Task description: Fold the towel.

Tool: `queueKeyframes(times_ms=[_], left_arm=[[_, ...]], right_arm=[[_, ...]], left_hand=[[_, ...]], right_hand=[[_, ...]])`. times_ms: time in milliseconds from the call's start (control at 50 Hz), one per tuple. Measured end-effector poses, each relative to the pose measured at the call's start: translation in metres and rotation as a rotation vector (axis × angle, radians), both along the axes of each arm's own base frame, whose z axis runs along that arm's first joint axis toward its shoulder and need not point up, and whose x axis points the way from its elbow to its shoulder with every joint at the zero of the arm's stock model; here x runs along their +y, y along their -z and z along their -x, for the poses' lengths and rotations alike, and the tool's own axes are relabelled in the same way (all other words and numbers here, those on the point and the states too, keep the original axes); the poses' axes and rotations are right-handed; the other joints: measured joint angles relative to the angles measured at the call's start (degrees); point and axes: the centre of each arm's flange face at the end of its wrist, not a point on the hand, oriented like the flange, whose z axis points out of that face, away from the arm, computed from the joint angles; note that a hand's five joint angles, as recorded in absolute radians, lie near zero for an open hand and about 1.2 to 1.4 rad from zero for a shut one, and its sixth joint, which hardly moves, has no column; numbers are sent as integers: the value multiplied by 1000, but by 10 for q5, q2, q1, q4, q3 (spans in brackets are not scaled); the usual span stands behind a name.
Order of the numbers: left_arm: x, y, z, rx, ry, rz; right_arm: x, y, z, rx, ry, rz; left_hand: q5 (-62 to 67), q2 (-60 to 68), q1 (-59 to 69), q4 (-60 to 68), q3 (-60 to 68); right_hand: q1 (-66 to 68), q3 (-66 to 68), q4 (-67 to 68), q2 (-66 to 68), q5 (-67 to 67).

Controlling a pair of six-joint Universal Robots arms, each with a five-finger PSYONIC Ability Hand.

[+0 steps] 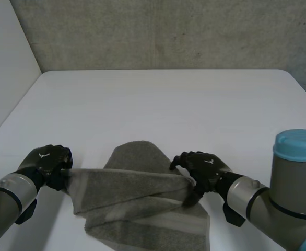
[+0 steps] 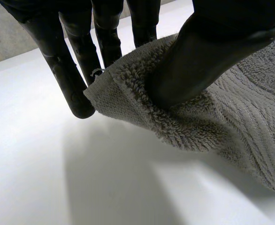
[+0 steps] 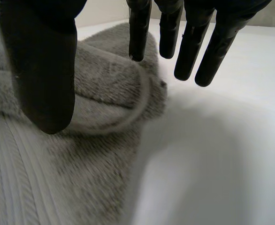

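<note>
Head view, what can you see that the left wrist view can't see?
Extra in the head view: most of the grey towel stretched between the two hands, and the right hand gripping its far end, with the right arm behind it. Extra in the left wrist view: up close, the thumb pinching a towel corner against the fingers. Both share the left hand, the towel and the white table.

Near edge of towel (image 1: 142, 209) cut off, 6 o'clock. Right arm (image 1: 278, 204) cropped, 4 o'clock. Hem blurred beside right hand (image 3: 43, 70).
</note>
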Motion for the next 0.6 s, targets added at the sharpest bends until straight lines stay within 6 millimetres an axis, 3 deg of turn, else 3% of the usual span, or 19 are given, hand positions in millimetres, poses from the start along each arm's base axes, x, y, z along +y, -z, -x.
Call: queueKeyframes(times_ms=[60, 140, 240, 320, 380, 420, 600], left_arm=[[0, -1, 0, 0, 1, 3], [-2, -2, 1, 2, 2, 11], [-7, -7, 1, 7, 3, 32], [-13, -12, 3, 19, 15, 55], [-17, -17, 5, 34, 33, 75], [-20, -20, 7, 46, 43, 85], [-26, -29, 9, 85, 47, 109]], right_arm=[[0, 0, -6, -20, -5, -11], [-5, 0, -14, -48, -4, -25], [-15, 2, -20, -59, 4, -23], [-23, 5, -22, -57, 8, -21], [-27, 9, -22, -50, 10, -28], [-29, 12, -22, -44, 11, -35], [-28, 16, -21, -34, 9, -58]], left_hand=[[0, 0, 0, 0, 0], [0, 0, 0, 0, 0], [0, 0, 0, 0, 0], [0, 0, 0, 0, 0], [0, 0, 0, 0, 0], [0, 0, 0, 0, 0], [0, 0, 0, 0, 0]], right_hand=[[70, 70, 70, 69, 69], [334, 332, 331, 340, 326], [449, 436, 437, 443, 439], [402, 407, 404, 402, 398], [232, 236, 237, 235, 227], [193, 195, 198, 200, 186], [200, 199, 201, 205, 190]])
